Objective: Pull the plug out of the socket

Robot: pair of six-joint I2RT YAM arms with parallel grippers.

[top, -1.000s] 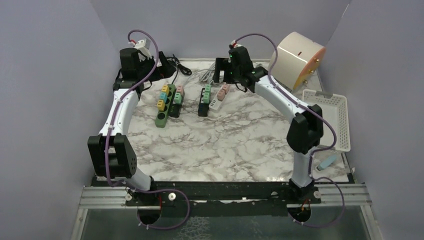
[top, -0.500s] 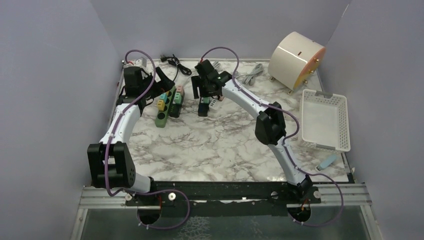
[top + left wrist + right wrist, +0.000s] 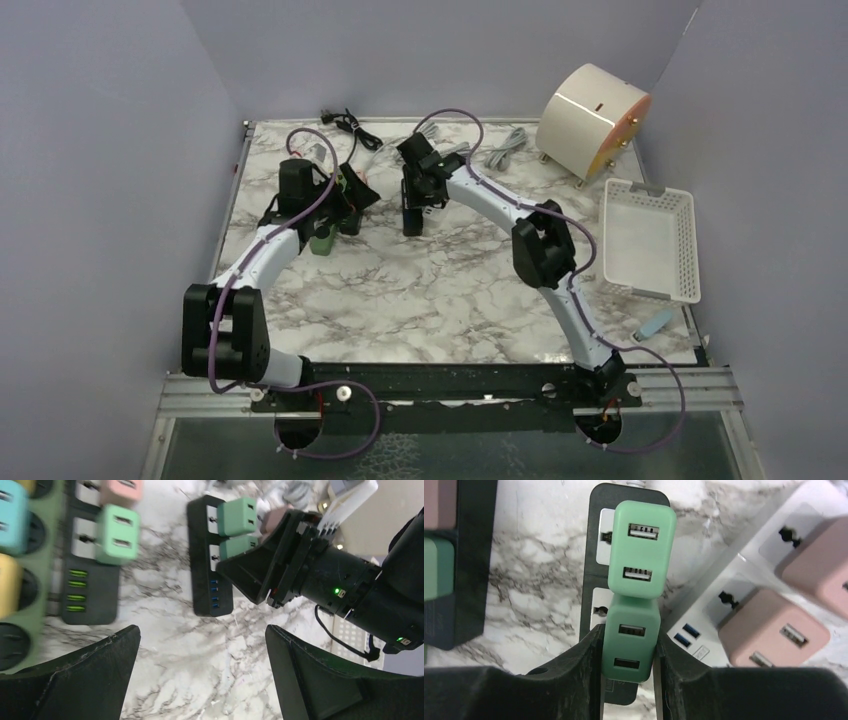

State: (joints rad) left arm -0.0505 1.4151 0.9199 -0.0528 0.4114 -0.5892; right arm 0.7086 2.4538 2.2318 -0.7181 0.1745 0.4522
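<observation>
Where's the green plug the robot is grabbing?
In the right wrist view, the near green plug sits in the right gripper, plugged into the black power strip, beside a second green plug.

The left end effector (image 3: pixel 201 642) is held wide open; the right end effector (image 3: pixel 629 647) is clamped onto the lower green plug (image 3: pixel 633 625).

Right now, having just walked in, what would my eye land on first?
Probably the right gripper, its fingers pressed against both sides of the lower green plug on a black power strip toward the back of the table. Beside it, the left gripper hangs wide open above the marble table. A big tan drum sits in the far right corner.
</observation>
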